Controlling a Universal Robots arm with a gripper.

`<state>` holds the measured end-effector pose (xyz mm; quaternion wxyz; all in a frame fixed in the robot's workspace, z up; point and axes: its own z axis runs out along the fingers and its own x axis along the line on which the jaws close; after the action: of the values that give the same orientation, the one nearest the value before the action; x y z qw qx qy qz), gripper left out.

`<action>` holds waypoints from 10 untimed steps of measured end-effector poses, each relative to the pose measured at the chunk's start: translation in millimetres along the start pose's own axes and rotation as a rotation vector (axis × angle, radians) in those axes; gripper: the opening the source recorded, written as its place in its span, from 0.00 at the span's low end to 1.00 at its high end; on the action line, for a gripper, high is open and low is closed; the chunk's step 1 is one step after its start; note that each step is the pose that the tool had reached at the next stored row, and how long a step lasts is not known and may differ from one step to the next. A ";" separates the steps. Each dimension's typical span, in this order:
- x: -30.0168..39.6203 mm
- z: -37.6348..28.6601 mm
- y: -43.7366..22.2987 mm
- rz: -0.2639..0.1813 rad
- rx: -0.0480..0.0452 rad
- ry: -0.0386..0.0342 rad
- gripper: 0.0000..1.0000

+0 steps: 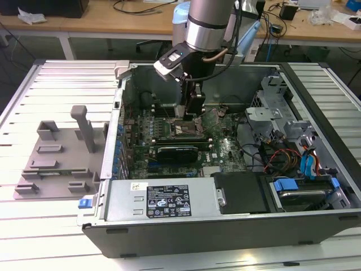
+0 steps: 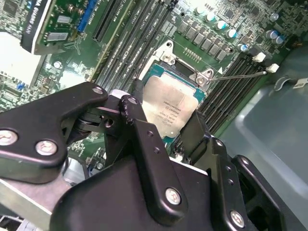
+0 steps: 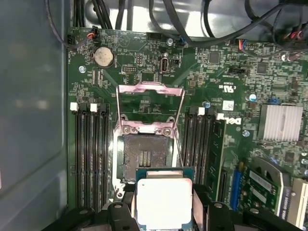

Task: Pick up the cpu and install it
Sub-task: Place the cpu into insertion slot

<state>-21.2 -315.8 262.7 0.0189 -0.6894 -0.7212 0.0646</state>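
Silvery cpu (image 3: 163, 202) sat clamped between fingers of the gripper (image 1: 193, 112), hovering just above the open socket (image 3: 144, 156), inside the case (image 1: 237, 228) at three o'clock from the grey tray (image 1: 53, 161) in the exterior view. Pickup looked done; seating remained.

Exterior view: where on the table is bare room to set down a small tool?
Bare table slats lie beyond the grey tray and nearer than it, also at the exterior view's right of the case. It is crowded inside the case, where the gripper holds the cpu.
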 end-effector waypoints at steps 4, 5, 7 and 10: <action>4.3 10.6 2.5 0.005 0.0005 -0.0002 0.55; 5.2 11.8 2.9 0.008 0.0007 -0.0003 0.55; 7.8 16.8 4.1 0.017 0.0014 -0.0005 0.55; 9.2 21.2 5.6 0.025 0.0018 0.0002 0.55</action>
<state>-18.6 -307.9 240.4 0.0188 -0.6985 -0.7124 0.0654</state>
